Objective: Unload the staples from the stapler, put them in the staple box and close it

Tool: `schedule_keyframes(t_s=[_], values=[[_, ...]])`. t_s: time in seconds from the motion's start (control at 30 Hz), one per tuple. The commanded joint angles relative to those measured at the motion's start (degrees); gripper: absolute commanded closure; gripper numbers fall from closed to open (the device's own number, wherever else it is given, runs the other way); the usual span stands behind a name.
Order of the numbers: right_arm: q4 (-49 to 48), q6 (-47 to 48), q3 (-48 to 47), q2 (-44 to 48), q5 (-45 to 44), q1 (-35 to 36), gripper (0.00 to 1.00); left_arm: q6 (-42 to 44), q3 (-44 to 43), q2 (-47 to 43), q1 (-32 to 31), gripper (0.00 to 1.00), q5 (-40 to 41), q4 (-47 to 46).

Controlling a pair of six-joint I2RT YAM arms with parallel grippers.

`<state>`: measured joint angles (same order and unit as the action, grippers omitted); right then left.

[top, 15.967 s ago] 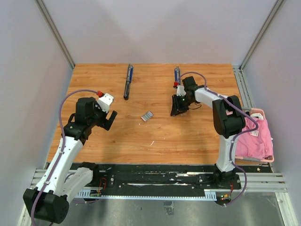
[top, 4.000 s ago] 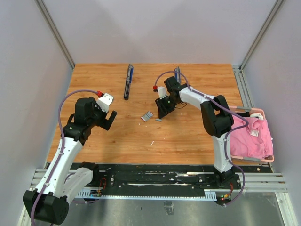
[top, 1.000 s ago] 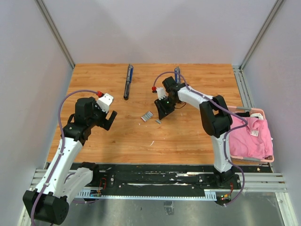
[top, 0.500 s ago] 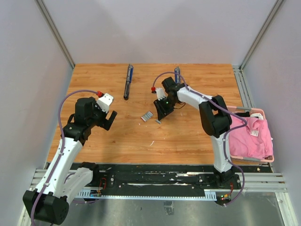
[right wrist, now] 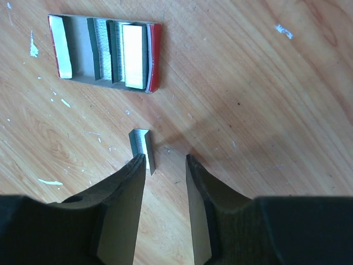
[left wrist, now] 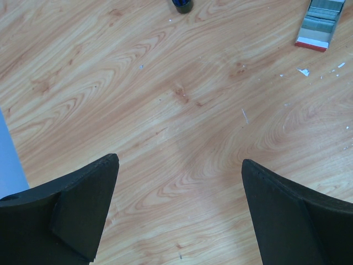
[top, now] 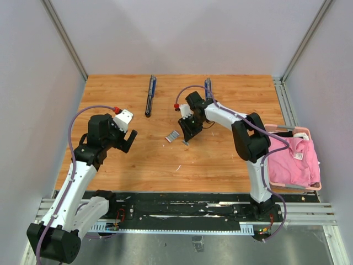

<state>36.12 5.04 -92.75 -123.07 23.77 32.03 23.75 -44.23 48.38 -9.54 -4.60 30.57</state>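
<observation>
A short silvery staple strip [right wrist: 142, 146] lies on the wooden table, and shows in the top view [top: 185, 142]. My right gripper [right wrist: 165, 160] is low over the table with its jaws a little apart and nothing between them. Its left fingertip [right wrist: 137, 165] touches the near end of the strip. A long blue-and-black stapler [top: 150, 95] lies at the back. A second blue-and-black piece [top: 208, 85] lies behind my right arm. My left gripper [left wrist: 179, 160] is wide open and empty over bare wood, left of the middle [top: 126, 139].
A small open box with red ends [right wrist: 105, 52] holds several staple strips just beyond the loose strip; it shows in the top view [top: 173, 136] and the left wrist view [left wrist: 320, 22]. A pink cloth in a basket [top: 298, 160] sits off the table's right edge.
Since 16 s ago my right gripper has moved left from the right stapler piece, and a staple strip now lies beside the box. In the last second it crept slightly further left. The left arm is still.
</observation>
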Motion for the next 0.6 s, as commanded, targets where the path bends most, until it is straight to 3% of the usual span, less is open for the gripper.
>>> schedule_keyframes(t_s=[0.0,0.17,0.37,0.57], values=[[2.41,1.72,1.44,-3.29,-5.44,1.60,0.63,0.34,0.44,-0.52,0.22,0.02,-0.41,-0.68],[2.89,1.81,1.03,-3.89,-7.94,2.30,0.66,0.33,0.41,-0.44,0.22,0.02,-0.41,-0.68],[3.45,2.03,0.58,-4.69,-10.23,2.60,0.79,0.34,0.36,-0.39,0.22,0.02,-0.50,-0.64],[4.20,2.40,-0.17,-5.39,-11.02,3.03,0.81,0.34,0.37,-0.30,0.22,0.02,-0.66,-0.60]])
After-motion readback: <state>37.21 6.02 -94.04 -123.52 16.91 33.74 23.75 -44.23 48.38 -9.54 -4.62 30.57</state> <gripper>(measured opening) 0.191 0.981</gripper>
